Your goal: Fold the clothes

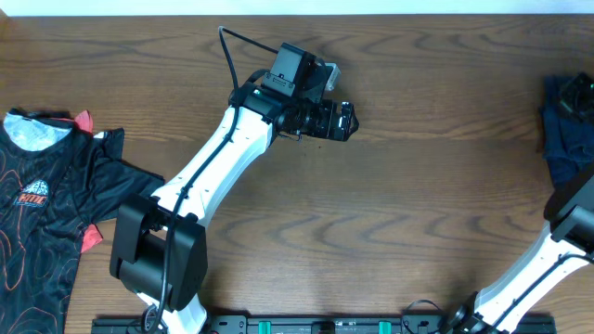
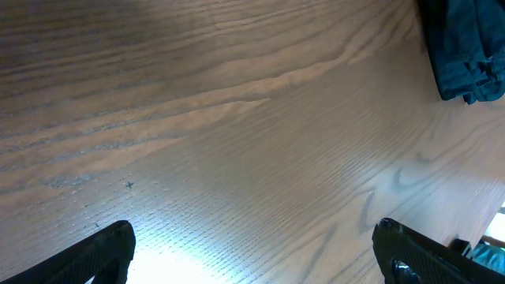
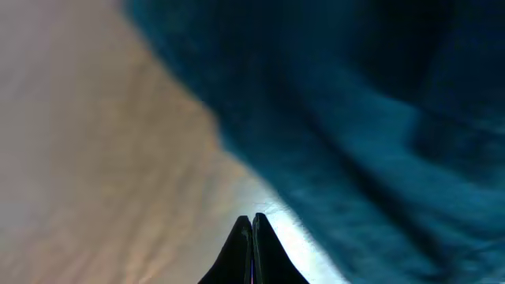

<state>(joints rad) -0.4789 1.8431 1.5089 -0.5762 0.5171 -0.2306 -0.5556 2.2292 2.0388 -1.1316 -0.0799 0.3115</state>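
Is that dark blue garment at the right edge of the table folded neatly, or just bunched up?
Folded fairly neatly. The blue garment lies in a compact rectangle with mostly straight edges, not a rumpled heap.

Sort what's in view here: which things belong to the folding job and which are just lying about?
Belongs to the job:
- navy garment, folded at the far right
- right gripper, fingers shut, at the garment's edge
- left gripper, fingers open, holding nothing

Just lying about:
- black printed jersey at the far left, untouched
- wooden table itself
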